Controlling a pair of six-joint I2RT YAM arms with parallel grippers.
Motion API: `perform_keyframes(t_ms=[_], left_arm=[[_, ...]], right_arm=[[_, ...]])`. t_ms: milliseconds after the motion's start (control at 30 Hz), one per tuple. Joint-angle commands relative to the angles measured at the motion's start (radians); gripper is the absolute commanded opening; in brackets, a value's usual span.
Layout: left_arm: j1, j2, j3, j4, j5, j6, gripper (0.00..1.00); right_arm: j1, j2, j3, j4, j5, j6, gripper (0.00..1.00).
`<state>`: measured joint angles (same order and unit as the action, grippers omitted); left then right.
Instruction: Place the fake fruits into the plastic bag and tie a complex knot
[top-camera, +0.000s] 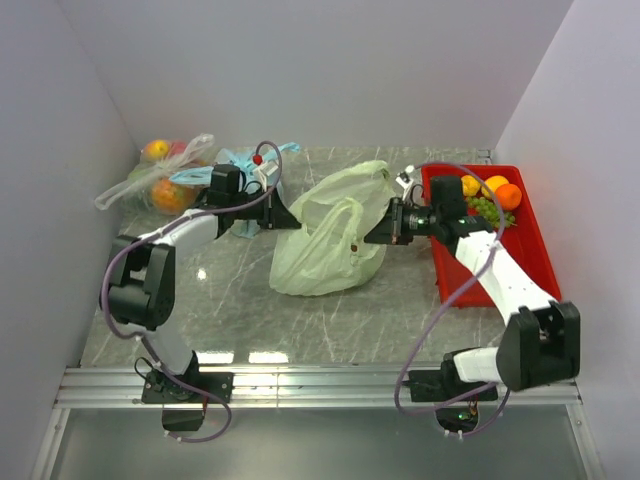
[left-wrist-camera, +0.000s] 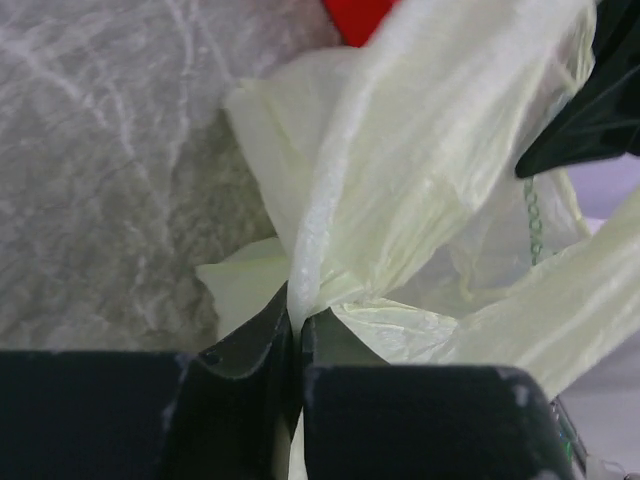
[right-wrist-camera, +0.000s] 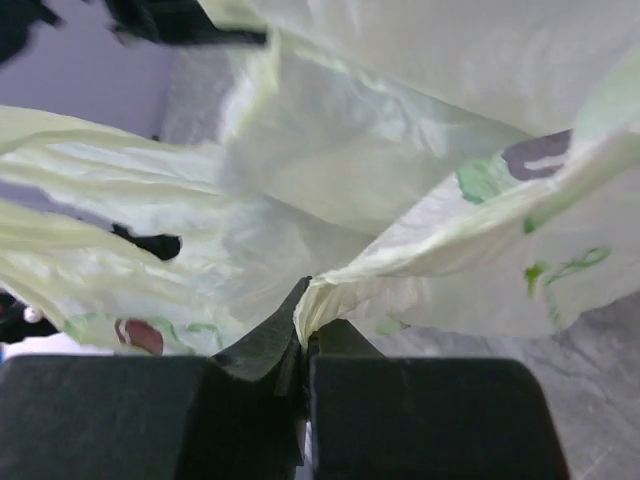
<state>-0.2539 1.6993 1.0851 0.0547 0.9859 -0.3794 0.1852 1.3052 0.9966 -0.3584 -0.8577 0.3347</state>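
**A:** Where is the bag?

**B:** The bag (top-camera: 330, 235) lies in the middle of the worktop (top-camera: 240, 310). It is pale green and crumpled, and its upper part is stretched between the two arms.

**A:** What are the tools doing?

**B:** The left tool (top-camera: 285, 213) is pinched onto the bag's left edge. In its wrist view the fingers (left-wrist-camera: 245, 350) are closed together, with a twisted fold of film rising from between them. The right tool (top-camera: 378, 228) grips the bag's right edge in the same way. Its fingers (right-wrist-camera: 260, 350) are closed on a fold, and film with green and brown print hangs just beside it.

**A:** And the fruits?

**B:** The fruits (top-camera: 487, 197) are in the far end of the red tray (top-camera: 530, 260), to the right of the bag and just behind the right tool. Two are yellow-orange and round. The orange ball (top-camera: 509, 196) is the rightmost, and the grapes (top-camera: 487, 209) lie just near of the others. All four are apart from the bag.

**A:** Is there anything else on the worktop?

**B:** A clear bag (top-camera: 160, 185) of orange and red fruit sits in the far left corner. A blue bag (top-camera: 245, 160) lies just to its right, on the far side of the left arm.
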Motion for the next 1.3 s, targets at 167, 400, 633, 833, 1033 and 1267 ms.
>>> perform_keyframes(t_ms=[167, 400, 633, 833, 1033, 1267], left_arm=[[0.008, 0.033, 0.137, -0.180, 0.038, 0.186, 0.34], [0.051, -0.161, 0.226, -0.332, 0.181, 0.348, 0.99], [-0.056, -0.230, 0.291, -0.485, 0.212, 0.496, 0.99], [-0.255, -0.211, 0.317, -0.587, 0.012, 0.688, 0.99], [-0.318, -0.227, 0.237, -0.449, -0.191, 0.613, 0.99], [-0.361, -0.296, 0.128, -0.630, -0.024, 0.844, 0.23]], right_arm=[[0.025, 0.071, 0.019, -0.001, 0.069, 0.000, 0.00], [0.052, 0.052, 0.020, 0.001, 0.074, 0.009, 0.00], [0.073, 0.055, -0.001, 0.001, 0.088, 0.006, 0.00], [0.074, 0.062, 0.010, -0.014, 0.089, -0.005, 0.00], [0.085, 0.054, -0.010, -0.011, 0.097, -0.020, 0.00], [0.088, 0.062, -0.026, -0.019, 0.124, -0.055, 0.00]])
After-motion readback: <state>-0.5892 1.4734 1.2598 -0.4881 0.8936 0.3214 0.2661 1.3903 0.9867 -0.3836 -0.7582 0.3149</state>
